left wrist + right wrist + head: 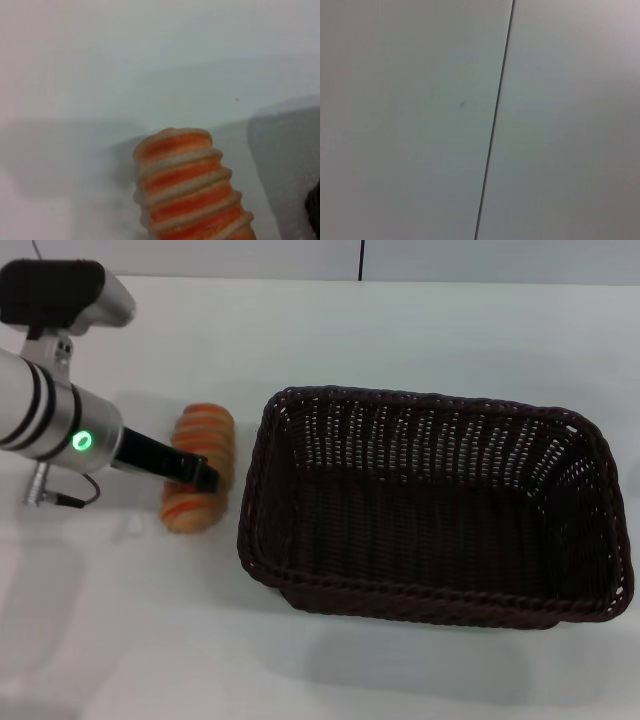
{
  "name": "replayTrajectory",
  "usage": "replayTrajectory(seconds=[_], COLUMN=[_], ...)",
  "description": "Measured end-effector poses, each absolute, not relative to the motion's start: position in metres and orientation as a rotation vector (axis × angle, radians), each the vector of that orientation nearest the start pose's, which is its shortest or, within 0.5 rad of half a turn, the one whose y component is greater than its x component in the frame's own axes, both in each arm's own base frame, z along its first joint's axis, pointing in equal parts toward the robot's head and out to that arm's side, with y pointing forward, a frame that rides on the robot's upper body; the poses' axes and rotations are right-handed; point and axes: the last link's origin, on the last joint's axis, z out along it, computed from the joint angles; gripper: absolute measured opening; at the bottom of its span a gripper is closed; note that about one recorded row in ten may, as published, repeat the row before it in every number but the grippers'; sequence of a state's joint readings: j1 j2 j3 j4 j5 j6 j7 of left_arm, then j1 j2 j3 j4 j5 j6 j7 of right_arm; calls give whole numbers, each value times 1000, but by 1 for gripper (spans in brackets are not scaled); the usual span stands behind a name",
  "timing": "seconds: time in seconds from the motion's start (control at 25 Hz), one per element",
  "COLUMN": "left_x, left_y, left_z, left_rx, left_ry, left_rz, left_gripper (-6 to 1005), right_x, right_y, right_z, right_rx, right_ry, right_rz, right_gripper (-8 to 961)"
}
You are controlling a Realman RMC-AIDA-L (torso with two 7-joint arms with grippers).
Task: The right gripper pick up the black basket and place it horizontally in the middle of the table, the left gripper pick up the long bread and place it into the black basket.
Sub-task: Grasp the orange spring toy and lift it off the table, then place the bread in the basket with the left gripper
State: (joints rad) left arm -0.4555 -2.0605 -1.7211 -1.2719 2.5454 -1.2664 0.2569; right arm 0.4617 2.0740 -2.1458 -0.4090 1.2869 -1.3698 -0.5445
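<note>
I see the black basket (432, 510) lying flat on the white worktop (400, 330), its long side running across my head view, open side up and nothing inside it. I use it as my landmark.

The long bread (200, 478) lies on the worktop just beside the basket's left short end, not touching the rim as far as I can tell; a thin strip of white shows between them. Its long axis runs roughly along that short end, striped orange-and-tan top facing up.

My left claw (203, 474) reaches in from the side of the bread away from the basket, the arm's green light glowing behind it. A black finger (160, 457) lies across the middle of the loaf, its tip ending near the edge of the bread that faces the basket. The claw is about half open and closing; I cannot tell whether it has hold of the bread; only that one dark finger shows over the loaf. In my left wrist view the bread (192, 192) fills the near part of the picture, ridges clear, resting on the worktop (150, 60) with shadow around it.

My right claw is not in any view; the right wrist camera shows only a plain pale surface (410, 125) crossed by a thin dark seam (495, 120).
</note>
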Motion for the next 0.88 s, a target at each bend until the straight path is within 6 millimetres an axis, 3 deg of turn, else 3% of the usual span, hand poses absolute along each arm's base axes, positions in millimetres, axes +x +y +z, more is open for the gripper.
replayTrajectory(seconds=[0.08,0.12,0.16,0.44,0.68,0.84,0.88], left_x=[-231,-226,-226,-187,-143,-143,-134], left_y=[360,365,365,371,357,357,350], left_z=[4,19,19,75,81,81,75], left_rx=[-2198,-2171,-2171,-2159,-2331,-2331,-2401], left_ry=[-1357,-1314,-1314,-1058,-888,-888,-884], left_rz=[187,148,148,-22,-101,-101,-117], left_gripper=[340,329,318,270,282,301,306], right_x=[297,297,297,299,302,302,302], right_y=[353,353,353,356,358,360,360], right_z=[56,56,56,59,62,65,65], right_rx=[-1036,-1036,-1036,-1025,-1017,-1006,-1005], right_ry=[242,242,242,253,265,267,269], right_rz=[477,476,476,467,459,460,459], right_gripper=[280,280,280,280,280,280,280])
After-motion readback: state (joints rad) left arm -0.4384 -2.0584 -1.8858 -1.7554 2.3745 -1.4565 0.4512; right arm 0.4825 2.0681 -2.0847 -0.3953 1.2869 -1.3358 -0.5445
